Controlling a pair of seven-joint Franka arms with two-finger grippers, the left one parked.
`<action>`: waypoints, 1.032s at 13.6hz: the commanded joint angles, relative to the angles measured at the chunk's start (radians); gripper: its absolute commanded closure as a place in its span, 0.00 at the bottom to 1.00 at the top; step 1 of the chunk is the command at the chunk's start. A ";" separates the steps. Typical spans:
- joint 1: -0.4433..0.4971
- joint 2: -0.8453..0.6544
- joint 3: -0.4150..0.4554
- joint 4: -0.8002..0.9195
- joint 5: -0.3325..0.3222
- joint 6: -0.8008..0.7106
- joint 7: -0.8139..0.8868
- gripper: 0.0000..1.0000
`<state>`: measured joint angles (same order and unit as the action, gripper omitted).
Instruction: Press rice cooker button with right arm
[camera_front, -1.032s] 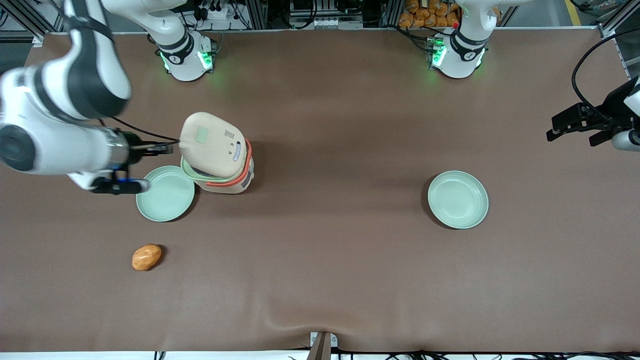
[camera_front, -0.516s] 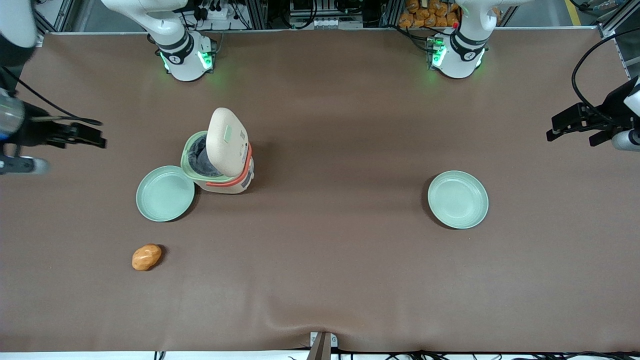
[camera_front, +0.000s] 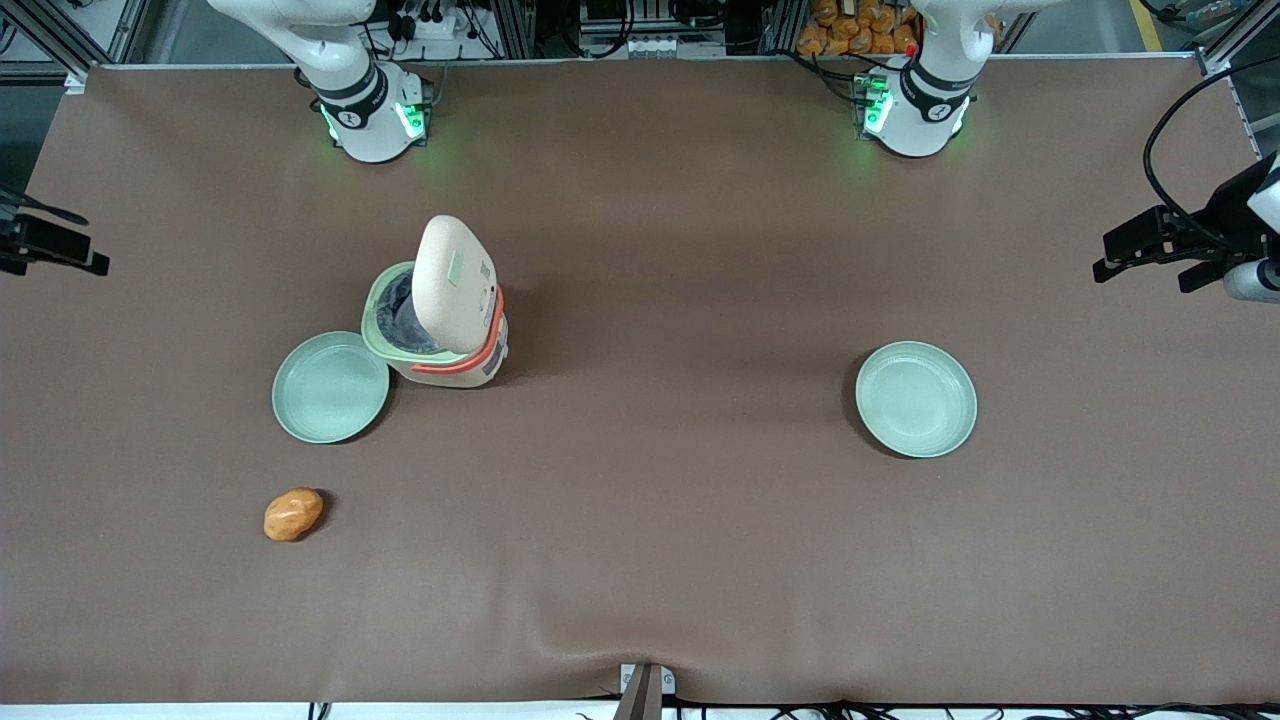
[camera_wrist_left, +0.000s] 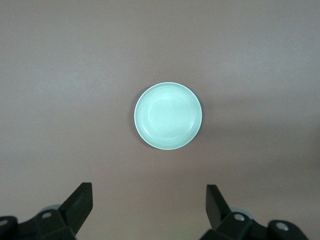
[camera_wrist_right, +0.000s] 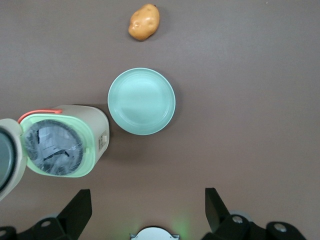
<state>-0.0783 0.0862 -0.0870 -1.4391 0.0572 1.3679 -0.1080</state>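
hand (camera_wrist_right: 145, 212) spread wide well to the side of open rice cooker (camera_wrist_right: 65, 142), dark inside.

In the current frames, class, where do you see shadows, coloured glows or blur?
Front view: the open rice cooker casts a soft shadow toward the parked arm's end; green lights glow on the arm bases; the gripper at the working arm's end shows no blur. Right wrist view: sharp, jaws open, faint shadow beside the plate.

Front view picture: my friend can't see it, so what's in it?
A rice cooker stands with its lid up, beside a green plate. A potato lies nearer the camera, and a second plate toward the parked arm's end. The gripper is off at the table's edge.
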 joint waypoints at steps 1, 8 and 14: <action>0.005 -0.040 0.062 0.006 -0.005 -0.044 0.123 0.00; 0.041 -0.080 0.053 0.006 -0.010 -0.075 0.137 0.00; 0.038 -0.079 0.056 0.008 -0.016 -0.070 0.134 0.00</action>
<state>-0.0525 0.0175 -0.0234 -1.4325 0.0568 1.3022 0.0126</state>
